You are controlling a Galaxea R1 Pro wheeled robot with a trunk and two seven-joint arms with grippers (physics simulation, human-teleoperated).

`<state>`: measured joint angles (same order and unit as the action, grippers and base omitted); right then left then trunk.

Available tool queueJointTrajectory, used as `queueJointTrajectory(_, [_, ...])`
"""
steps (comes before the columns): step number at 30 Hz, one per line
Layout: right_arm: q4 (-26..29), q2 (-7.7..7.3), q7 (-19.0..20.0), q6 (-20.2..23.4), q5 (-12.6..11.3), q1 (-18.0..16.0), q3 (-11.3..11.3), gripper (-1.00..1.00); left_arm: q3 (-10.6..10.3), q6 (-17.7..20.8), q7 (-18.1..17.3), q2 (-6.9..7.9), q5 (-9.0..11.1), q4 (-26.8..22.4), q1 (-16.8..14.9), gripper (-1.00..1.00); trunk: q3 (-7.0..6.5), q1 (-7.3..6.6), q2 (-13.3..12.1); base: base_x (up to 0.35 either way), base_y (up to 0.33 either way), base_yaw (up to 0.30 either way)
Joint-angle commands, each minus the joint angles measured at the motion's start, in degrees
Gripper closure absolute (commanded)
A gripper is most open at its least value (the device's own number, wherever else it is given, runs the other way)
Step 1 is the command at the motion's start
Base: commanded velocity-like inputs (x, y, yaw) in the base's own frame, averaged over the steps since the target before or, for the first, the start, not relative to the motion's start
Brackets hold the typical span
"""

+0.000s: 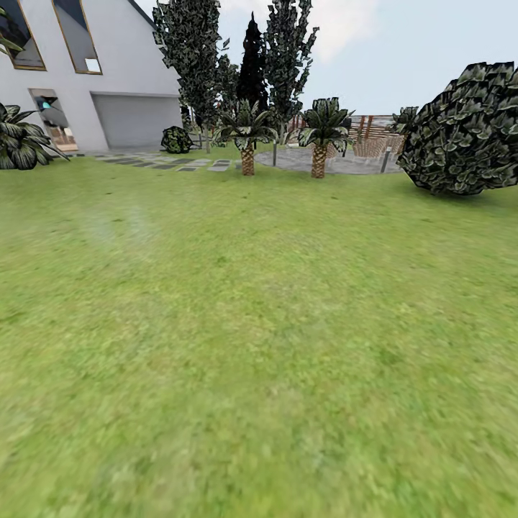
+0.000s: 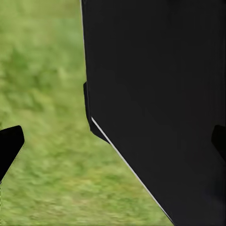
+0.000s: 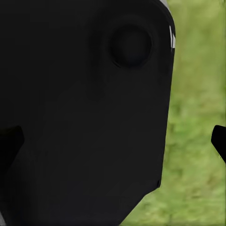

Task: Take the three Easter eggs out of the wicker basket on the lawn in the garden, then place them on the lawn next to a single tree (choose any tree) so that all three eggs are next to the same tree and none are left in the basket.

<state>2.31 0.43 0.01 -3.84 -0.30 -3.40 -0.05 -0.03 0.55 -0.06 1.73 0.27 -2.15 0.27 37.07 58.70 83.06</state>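
Stretching across most of the head view, the lawn (image 1: 244,345) lay wide and green, with no egg or basket in sight. Tall leafy trees (image 1: 194,57) stood at the upper centre beside a white house (image 1: 79,79) at the upper left, two palms (image 1: 319,137) before a grey patio (image 1: 338,160), and a dark bush (image 1: 467,129) at the upper right. Left gripper (image 2: 113,141) and right gripper (image 3: 113,141) each showed both fingertips set far apart, released, with black robot bodywork (image 2: 160,94) between them and grass beyond.

Even, bright daylight with no sharp shadows; the lawn (image 1: 259,345) smears into blur near the camera. In both wrist views the grass is soft, unfocused.
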Motion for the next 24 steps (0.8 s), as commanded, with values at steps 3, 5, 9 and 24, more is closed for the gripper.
queueJointTrajectory(3, [0.12,-0.57,-0.02,-0.2,0.27,-0.03,0.01,-1.0,0.08,0.03,0.05,0.56,0.22,-0.35,-0.02,-1.0,0.04,0.02,0.02,0.309,0.014,0.0])
queueJointTrajectory(5, [0.25,-1.29,-0.17,-0.2,0.34,-0.03,0.05,-1.0,0.15,0.0,0.07,1.07,0.29,-0.38,-0.12,-1.0,0.04,0.02,0.02,0.33,0.005,0.0])
queueJointTrajectory(9, [-0.15,-1.85,-0.27,-0.19,0.21,-0.03,0.09,-1.0,0.2,0.27,0.11,1.73,0.26,-0.4,-0.26,-1.0,0.04,0.02,0.02,0.337,0.001,0.0])
queueJointTrajectory(24, [0.04,-1.82,-0.27,-0.18,0.26,-0.03,0.14,-1.0,0.2,-0.21,0.09,1.52,0.43,-0.4,-0.61,-1.0,0.04,0.02,0.02,0.343,0.0,0.0])
